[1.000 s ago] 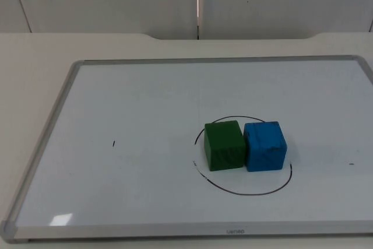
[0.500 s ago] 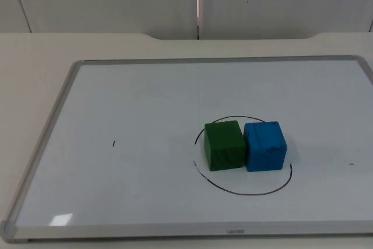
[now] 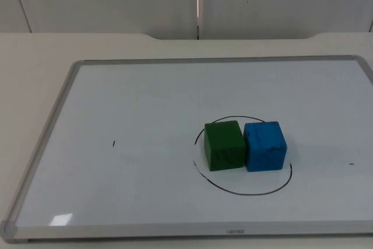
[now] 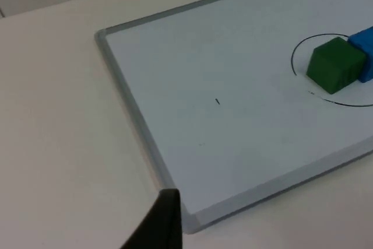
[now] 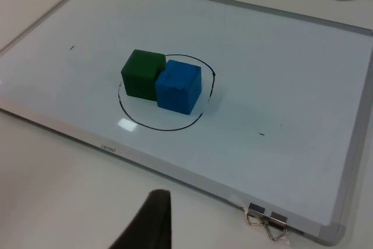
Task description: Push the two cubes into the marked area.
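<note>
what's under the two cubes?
The green cube and blue cube sit touching on the whiteboard, inside the drawn circle. The cubes hide part of its line.

Left gripper (image 4: 160,225): up high, off to the side, one black fingertip seen.
Right gripper (image 5: 148,225): up high too, waiting.

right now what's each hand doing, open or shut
Left hand: cannot be told; one fingertip shows, off the whiteboard's corner.
Right hand: cannot be told; holding nothing visible.
</note>
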### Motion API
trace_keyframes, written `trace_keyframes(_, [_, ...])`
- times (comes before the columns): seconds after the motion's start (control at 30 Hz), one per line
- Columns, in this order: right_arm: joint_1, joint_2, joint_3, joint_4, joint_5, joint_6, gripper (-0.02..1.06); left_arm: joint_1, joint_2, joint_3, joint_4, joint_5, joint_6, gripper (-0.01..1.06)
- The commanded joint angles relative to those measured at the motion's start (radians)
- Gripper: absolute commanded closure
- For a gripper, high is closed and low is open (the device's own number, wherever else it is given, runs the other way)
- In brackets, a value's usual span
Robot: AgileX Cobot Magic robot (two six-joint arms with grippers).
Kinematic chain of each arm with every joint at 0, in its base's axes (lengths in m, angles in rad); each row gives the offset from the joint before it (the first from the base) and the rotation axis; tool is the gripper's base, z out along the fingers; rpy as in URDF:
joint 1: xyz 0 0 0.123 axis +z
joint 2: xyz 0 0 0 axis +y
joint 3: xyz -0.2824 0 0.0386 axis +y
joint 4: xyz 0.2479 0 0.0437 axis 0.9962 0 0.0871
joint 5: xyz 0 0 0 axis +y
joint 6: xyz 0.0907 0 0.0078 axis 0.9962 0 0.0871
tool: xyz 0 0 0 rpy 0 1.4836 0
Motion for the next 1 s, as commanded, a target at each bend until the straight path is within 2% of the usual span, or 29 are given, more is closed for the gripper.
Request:
trace_keyframes(0.0, [0.003, -0.003, 0.001, -0.001, -0.003, -0.012, -0.01, 0.038, -0.005, 0.004, 0.002, -0.009, -0.009, 0.0])
trace_keyframes(0.6, [0.003, -0.003, 0.001, -0.001, -0.003, -0.012, -0.01, 0.272, -0.005, 0.004, 0.002, -0.009, -0.009, 0.0])
trace_keyframes(0.97, [0.003, -0.003, 0.001, 0.002, -0.003, -0.012, -0.01, 0.351, -0.005, 0.004, 0.005, -0.009, -0.009, 0.0])
